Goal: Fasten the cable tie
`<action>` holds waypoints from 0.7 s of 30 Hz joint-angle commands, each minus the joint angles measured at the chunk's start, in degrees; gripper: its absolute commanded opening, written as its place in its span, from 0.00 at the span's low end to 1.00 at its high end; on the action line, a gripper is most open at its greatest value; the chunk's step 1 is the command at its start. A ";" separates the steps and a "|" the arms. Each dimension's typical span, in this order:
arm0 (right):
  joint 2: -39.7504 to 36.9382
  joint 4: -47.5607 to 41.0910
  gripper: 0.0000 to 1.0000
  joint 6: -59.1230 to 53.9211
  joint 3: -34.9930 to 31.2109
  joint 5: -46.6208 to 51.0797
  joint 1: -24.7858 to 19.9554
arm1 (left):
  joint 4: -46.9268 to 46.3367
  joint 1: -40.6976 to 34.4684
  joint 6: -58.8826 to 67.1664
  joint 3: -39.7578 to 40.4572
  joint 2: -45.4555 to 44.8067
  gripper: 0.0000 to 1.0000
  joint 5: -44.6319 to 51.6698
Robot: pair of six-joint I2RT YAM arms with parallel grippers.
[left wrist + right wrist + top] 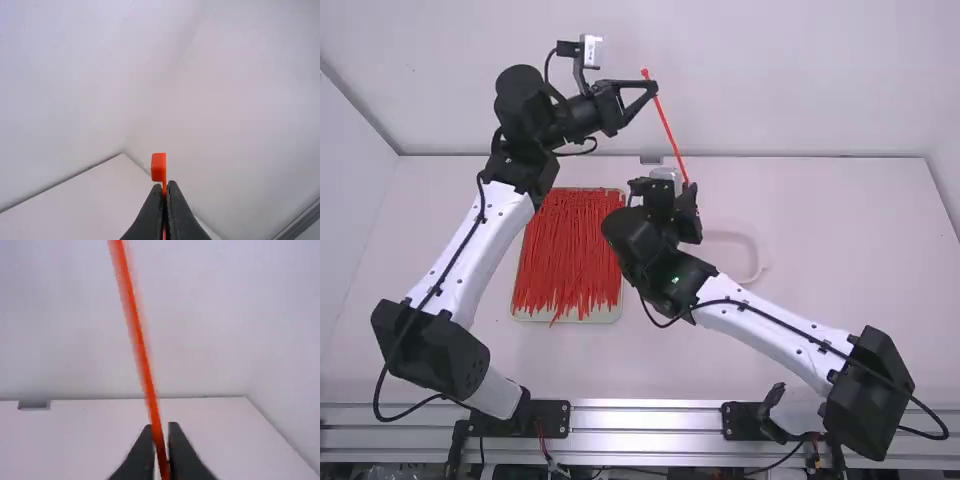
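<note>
In the high view, you have the cable tie (668,130) lifted well above the worktop (840,230) and stretched straight between the two arms. The left end effector (653,92) pinches it near the upper end and the right end effector (686,188) has the lower end between its open fingers. I think it is held in the air so that you can bend the strap freely, with nothing underneath to catch on. The pile of spare ties (570,250) lies on its tray (616,312) beside the left arm, apart from the work. In the left wrist view, the left end effector (164,186) is closed tight on the strap, and the square head (158,167) stands just past the fingertips. This is a sensible grip, because the slot is free for the tail. In the right wrist view, the right end effector (160,427) is partly open around the cable tie (135,330), which runs away from it in a straight line. The tie is not yet looped, so the fastening has not begun. Next, the tail probably has to curve round toward the head.
</note>
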 commanded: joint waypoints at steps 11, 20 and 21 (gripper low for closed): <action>-6.03 -7.61 0.99 -2.73 1.70 -22.58 1.36 | -4.17 5.35 5.79 1.49 0.11 0.02 0.31; -17.35 -14.84 0.99 -6.12 1.70 -42.14 1.46 | -6.75 6.88 10.23 1.49 0.11 0.02 4.72; -19.28 -15.63 0.99 -7.32 1.70 -46.51 0.35 | -6.86 6.88 11.45 1.49 0.11 0.02 6.34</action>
